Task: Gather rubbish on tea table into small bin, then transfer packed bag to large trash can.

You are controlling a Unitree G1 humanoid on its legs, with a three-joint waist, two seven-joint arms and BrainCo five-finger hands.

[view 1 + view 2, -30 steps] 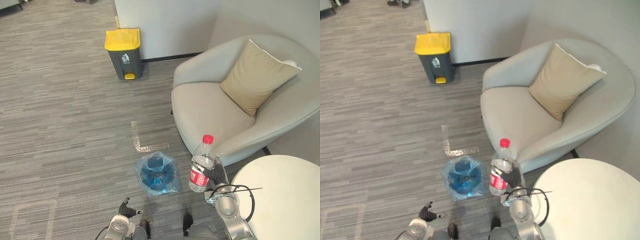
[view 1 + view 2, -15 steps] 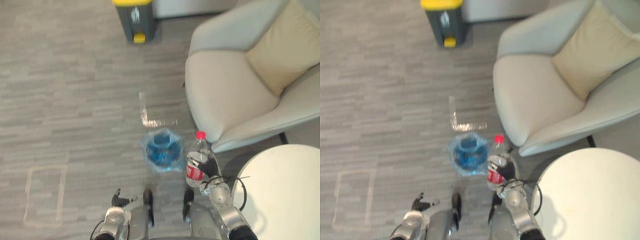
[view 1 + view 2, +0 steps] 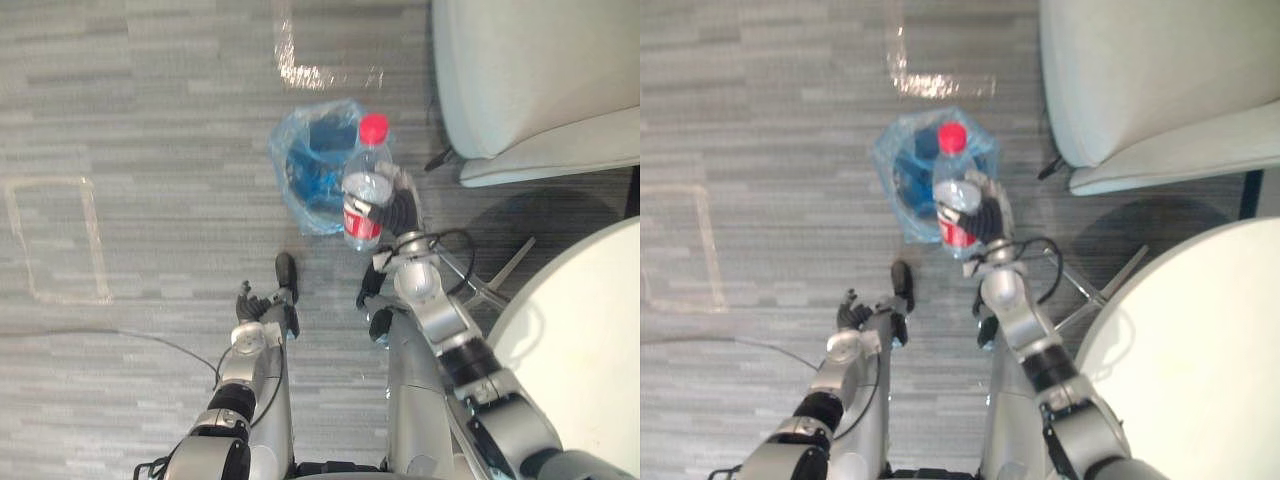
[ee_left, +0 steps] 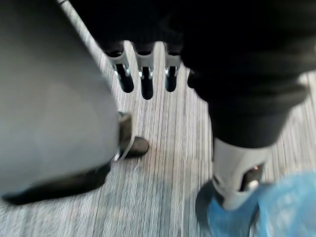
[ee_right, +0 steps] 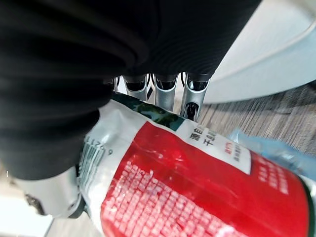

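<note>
Left eye view: my right hand [image 3: 398, 212] is curled round the waist of a clear plastic bottle [image 3: 364, 195] with a red cap, gripping it across the red label. The bottle stands upright in the air, cap up, and overlaps the right rim of the small bin [image 3: 305, 180]. The bin, lined with a blue bag, sits on the floor to the left of the armchair [image 3: 540, 80]. In the right wrist view my fingers [image 5: 164, 94] wrap the far side of the label.

My left hand [image 3: 262, 305] hangs low by my side, fingers relaxed, holding nothing. The tea table [image 3: 590, 350] is at my near right.

I judge the bottle light, likely empty or nearly so. Its walls look thin and would dent under a hard squeeze, and the label film is smooth enough to slip. The labelled middle seems the best place to hold it, with firm but gentle pressure.
</note>
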